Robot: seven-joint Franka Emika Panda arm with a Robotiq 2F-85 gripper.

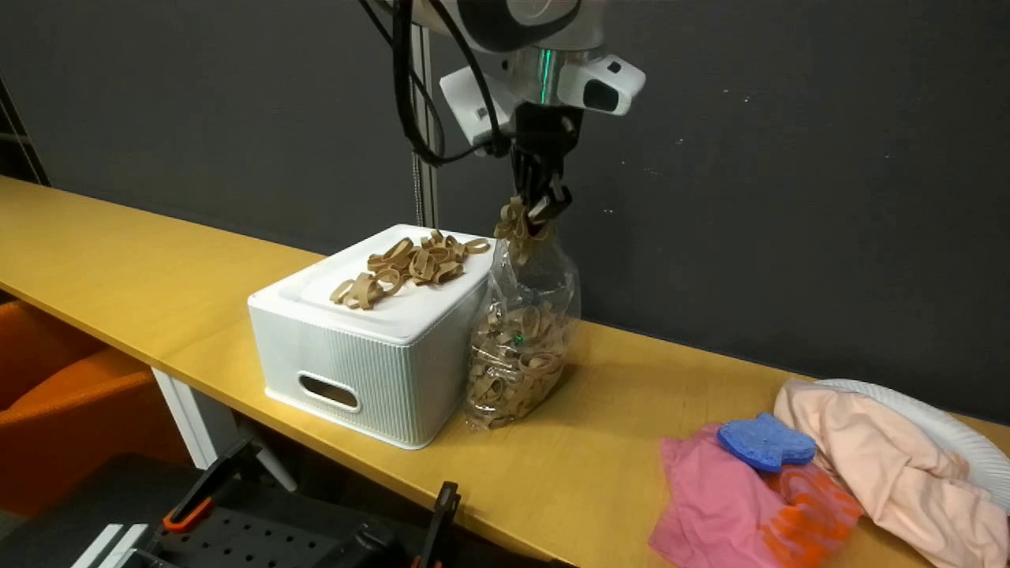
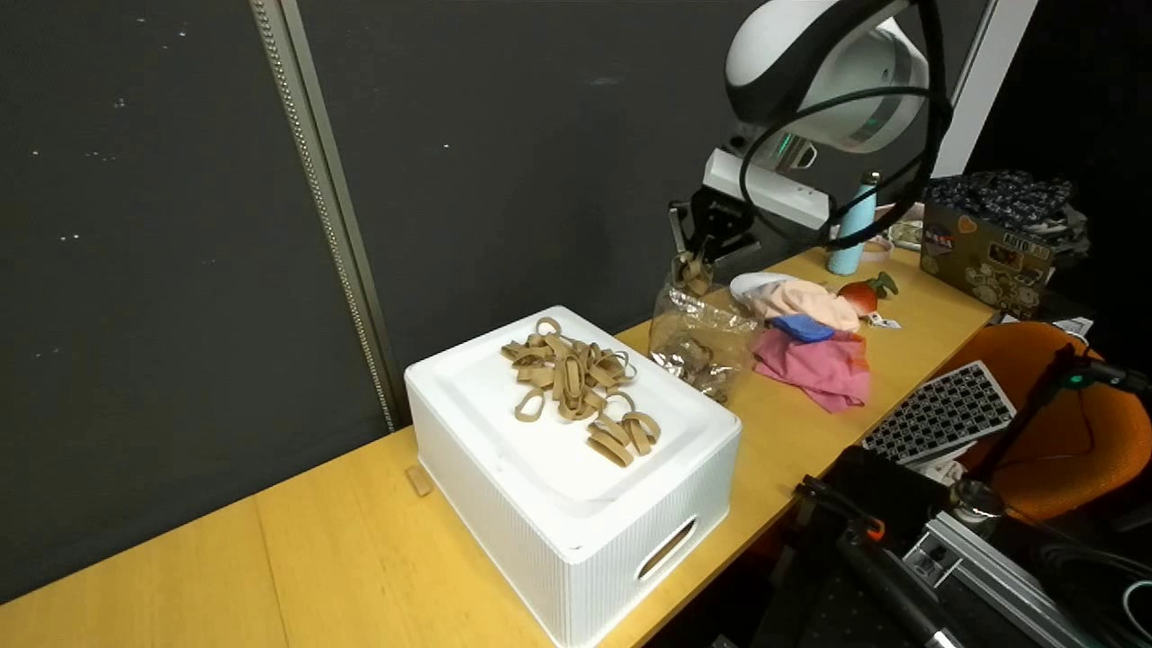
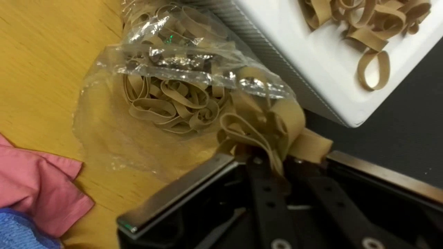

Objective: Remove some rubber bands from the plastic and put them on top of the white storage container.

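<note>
The white storage container (image 1: 331,339) stands upside down or lidded on the table, with a pile of tan rubber bands (image 1: 426,260) on its top; both also show in the other views (image 2: 504,513) (image 3: 311,65). The clear plastic bag (image 1: 525,355) stands upright against the container's side, with many bands inside. It also shows in the wrist view (image 3: 110,135). My gripper (image 3: 282,164) points down above the bag's mouth and is shut on a bunch of rubber bands (image 3: 263,128). The bunch's lower part is at the bag's rim. Whether the bag itself is pinched I cannot tell.
A pink cloth (image 1: 710,497), a blue sponge (image 1: 765,442), a peach cloth (image 1: 876,442) and a white plate (image 1: 931,418) lie beyond the bag. A blue bottle (image 2: 852,225) and a box (image 2: 985,256) stand farther off. A dark wall (image 1: 750,197) runs behind the table.
</note>
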